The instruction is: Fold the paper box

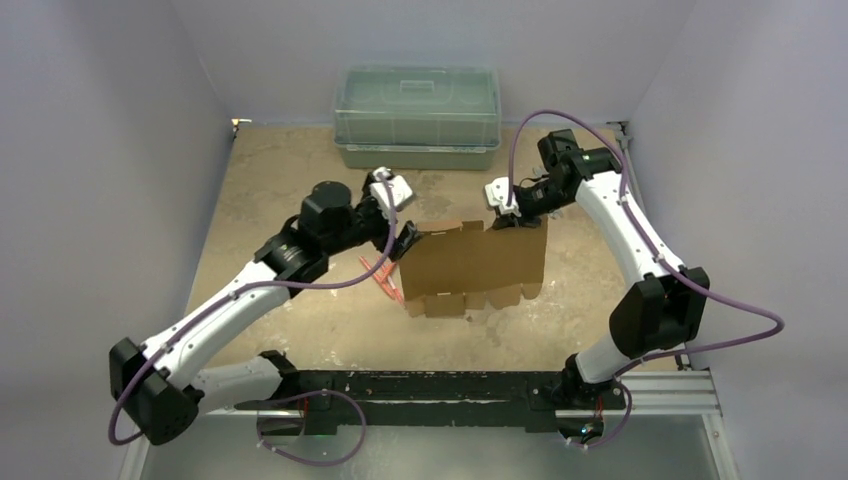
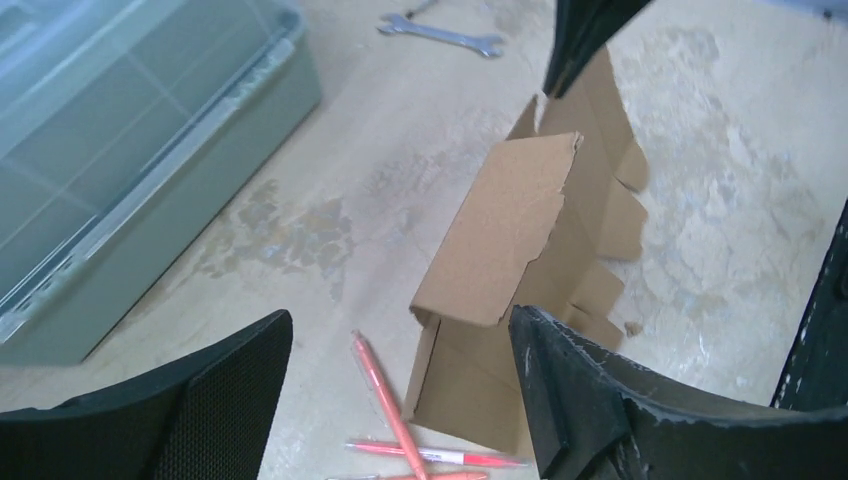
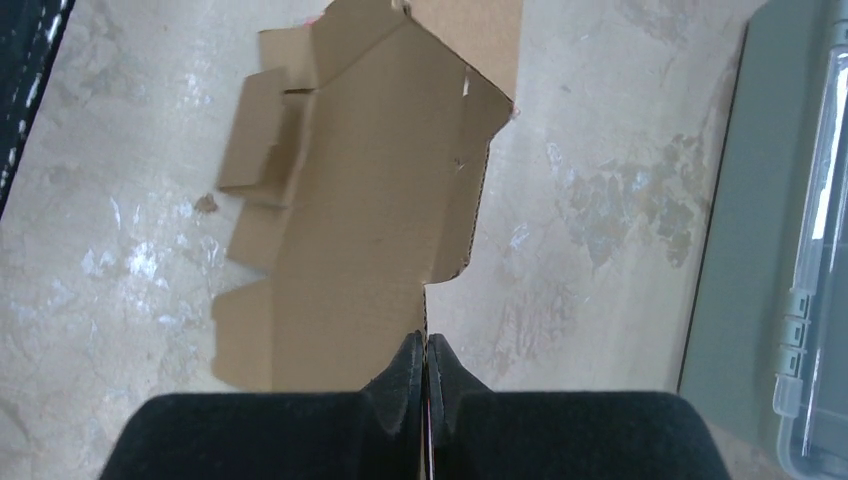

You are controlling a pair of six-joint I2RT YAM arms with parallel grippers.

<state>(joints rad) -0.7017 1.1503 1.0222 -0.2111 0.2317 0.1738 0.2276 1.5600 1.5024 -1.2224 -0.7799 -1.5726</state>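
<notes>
One paper box [image 1: 475, 265] sits at mid-table [image 1: 300, 200] in the top view: brown die-cut card, partly folded. Long axis runs 9 to 3 o'clock, with the tabbed edge facing 6 o'clock and another flapped edge facing 12. In the left wrist view one panel is tilted up off the rest of the sheet.

Right gripper [image 1: 505, 215] is at the box's 1 o'clock corner. Its fingers [image 3: 405, 380] are pressed together, pinching the edge of the card.

Left gripper [image 1: 405, 240] is at the box's 9–10 o'clock end with its jaws spread wide. From its own camera the two fingers [image 2: 220, 390] frame the near end of the sheet. Whether they touch the card, cannot tell.

Counts:
- one green translucent bin [image 1: 417, 115], lid on, at 12 o'clock from the box and well apart from it
- pink pens [image 1: 385, 278] on the table just beside the box's 8 o'clock corner — two clear and crossing, maybe a third cut off by the frame edge
- one wrench [image 2: 440, 35], seen only in the left wrist view, lying flat beyond the box
</notes>
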